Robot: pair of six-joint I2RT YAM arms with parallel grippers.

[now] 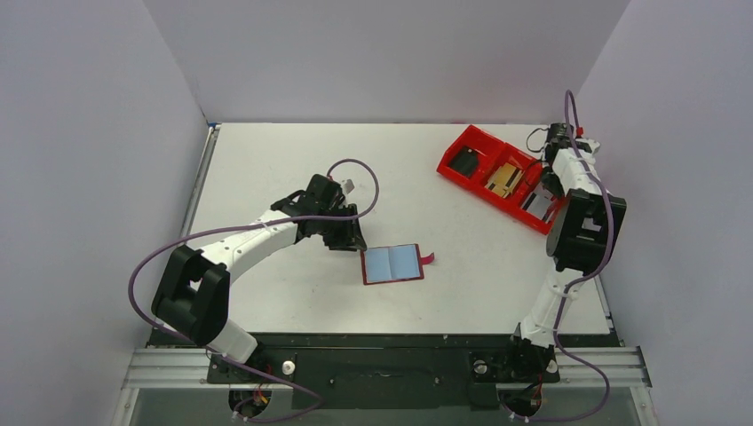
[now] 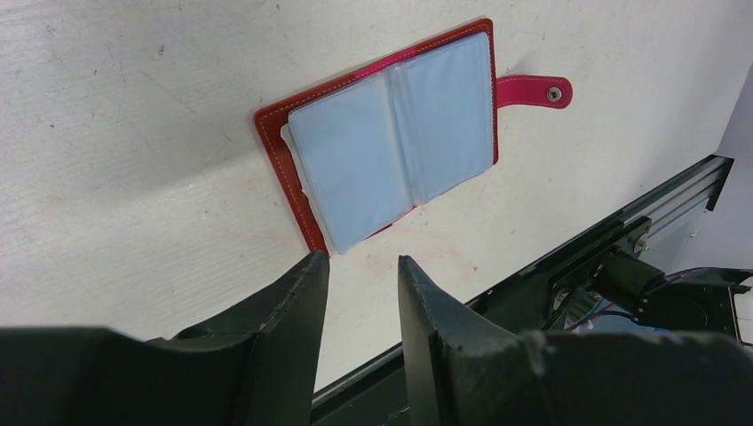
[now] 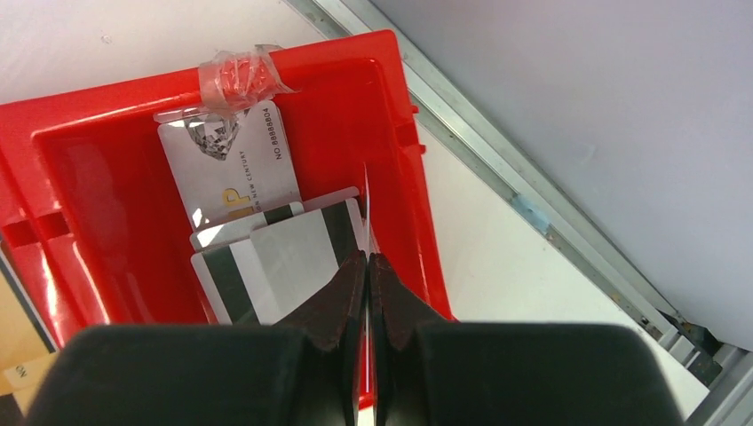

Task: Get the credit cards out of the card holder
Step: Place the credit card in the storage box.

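Plain pale walls point(image 1: 382, 53) close in the white table point(image 1: 293, 151) on three sides. The right arm point(image 1: 582, 226) reaches to the far right corner and hides the right end of the red bin point(image 1: 471, 138). In the other two compartments there's a dark thing point(image 1: 462, 164) and a tan thing point(image 1: 503, 177), both too small to name.

The left arm point(image 1: 240, 244) stretches toward mid-table, where the holder point(image 1: 393, 264) lies open flat, strap point(image 1: 428, 258) out to the right. Its pale blue pockets point(image 2: 391, 133) face up; whether anything is inside them can't be told.

The left gripper point(image 2: 362, 293) hangs just off the holder's corner, jaws parted with nothing between them.

The right gripper point(image 3: 366, 257) has its jaws pressed together over the bin's end compartment. A thin pale edge rises from the tips, and what it is can't be made out. Under it lie cards point(image 3: 266, 257), overlapping, some dark-striped, cut off behind the fingers. Crumpled tape point(image 3: 235, 71) sits on the bin's rim.
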